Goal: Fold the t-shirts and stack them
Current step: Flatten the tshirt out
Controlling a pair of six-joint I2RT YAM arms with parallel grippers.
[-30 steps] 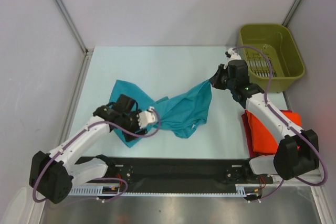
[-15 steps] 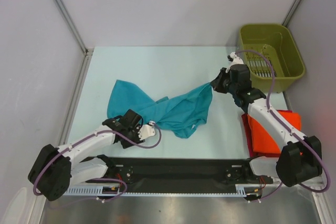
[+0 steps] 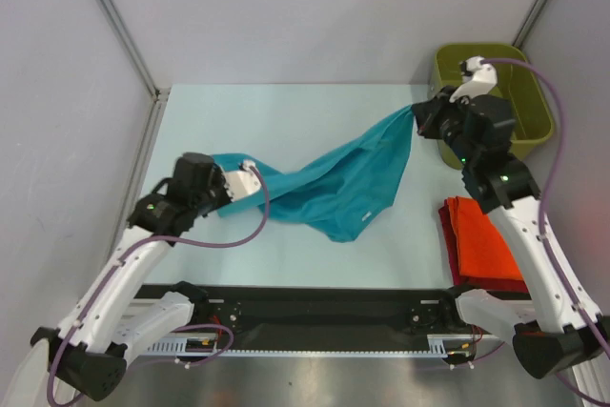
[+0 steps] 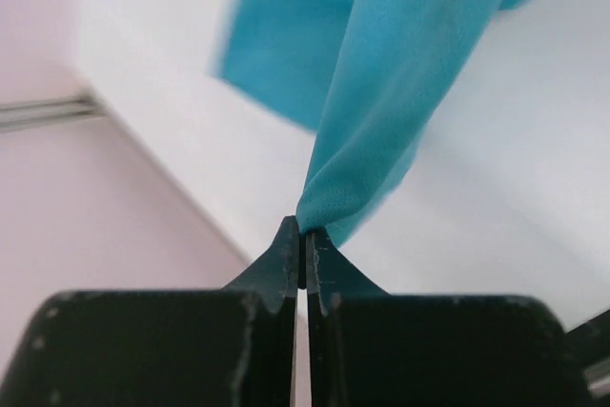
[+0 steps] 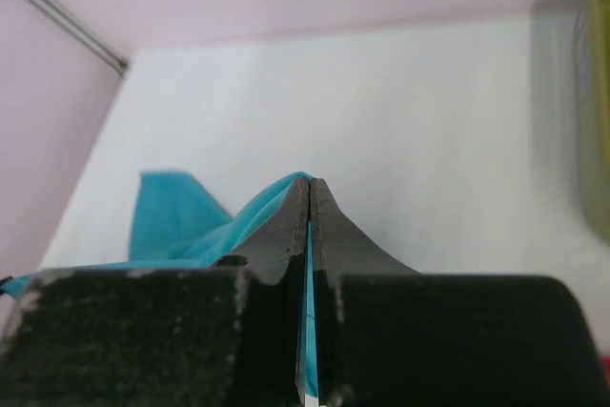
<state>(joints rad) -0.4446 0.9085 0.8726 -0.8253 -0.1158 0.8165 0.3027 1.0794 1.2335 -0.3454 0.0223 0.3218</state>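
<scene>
Top view: right arm (image 3: 519,221) covers the bin's (image 3: 534,131) near-left corner and part of the orange-red t-shirt (image 3: 481,245) lying nearer than the bin. Left wrist: teal t-shirt (image 4: 419,45) blurred, cut by top edge. Right wrist: bin only a blurred edge sliver.

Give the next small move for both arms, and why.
Probably draw the two arms slightly apart. The left end effector and right end effector are each shut on the teal t-shirt, which sags bunched between them over the table; tension should spread it for laying flat.
</scene>
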